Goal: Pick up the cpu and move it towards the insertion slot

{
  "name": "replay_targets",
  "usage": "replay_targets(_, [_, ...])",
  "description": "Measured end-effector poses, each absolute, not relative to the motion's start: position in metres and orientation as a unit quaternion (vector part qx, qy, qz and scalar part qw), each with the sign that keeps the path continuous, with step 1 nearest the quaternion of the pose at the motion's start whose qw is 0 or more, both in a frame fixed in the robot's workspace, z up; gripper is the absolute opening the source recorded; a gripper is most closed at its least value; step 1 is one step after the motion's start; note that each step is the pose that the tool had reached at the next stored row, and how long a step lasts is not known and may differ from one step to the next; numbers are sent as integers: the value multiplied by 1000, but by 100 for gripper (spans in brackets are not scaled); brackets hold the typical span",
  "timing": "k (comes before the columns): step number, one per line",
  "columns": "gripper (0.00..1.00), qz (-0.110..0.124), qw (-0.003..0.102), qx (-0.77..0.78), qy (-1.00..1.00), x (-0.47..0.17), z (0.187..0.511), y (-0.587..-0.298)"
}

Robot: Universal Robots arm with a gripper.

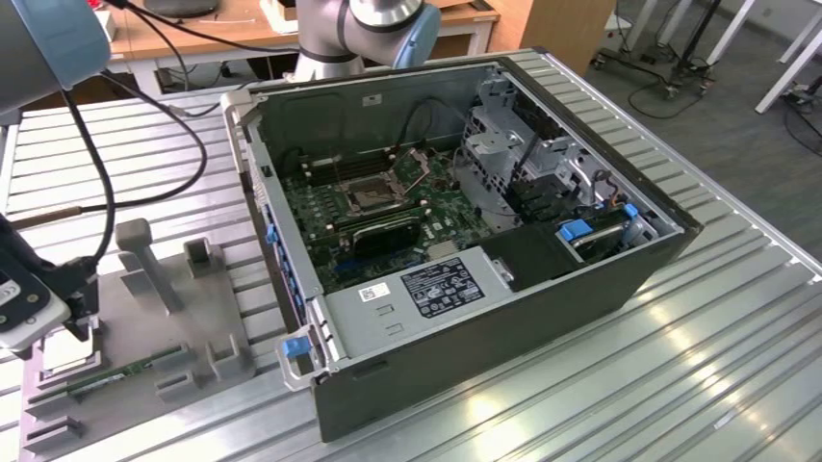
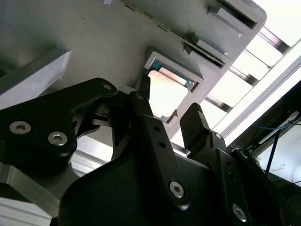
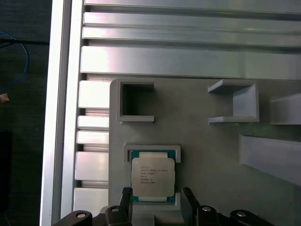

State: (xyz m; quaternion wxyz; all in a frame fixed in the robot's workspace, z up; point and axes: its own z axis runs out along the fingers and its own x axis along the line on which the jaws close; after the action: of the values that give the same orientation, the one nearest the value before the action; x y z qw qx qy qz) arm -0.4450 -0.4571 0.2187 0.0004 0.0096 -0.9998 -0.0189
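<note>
Hovering my gripper (image 3: 156, 194) with black fingers (image 3: 189, 200) spread and empty, I see the cpu (image 3: 153, 176), a flat silver-faced square, seated in a walled pocket at the edge of the matte grey fixture (image 3: 211, 155).

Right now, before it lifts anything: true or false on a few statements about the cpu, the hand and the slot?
1. The cpu lies flat in a recess of the grey fixture. True.
2. The hand is shut on the cpu. False: it is open, jaws apart on either side of the cpu, which sits in its recess.
3. The insertion slot holds the cpu. False: the cpu is on the fixture, outside the computer case.
4. The computer case lies open, with the insertion slot exposed in the exterior view. True.
</note>
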Motion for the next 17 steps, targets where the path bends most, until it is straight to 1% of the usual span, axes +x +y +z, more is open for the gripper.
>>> replay_targets(17, [53, -19, 0, 10, -1000, -445, 215, -455])
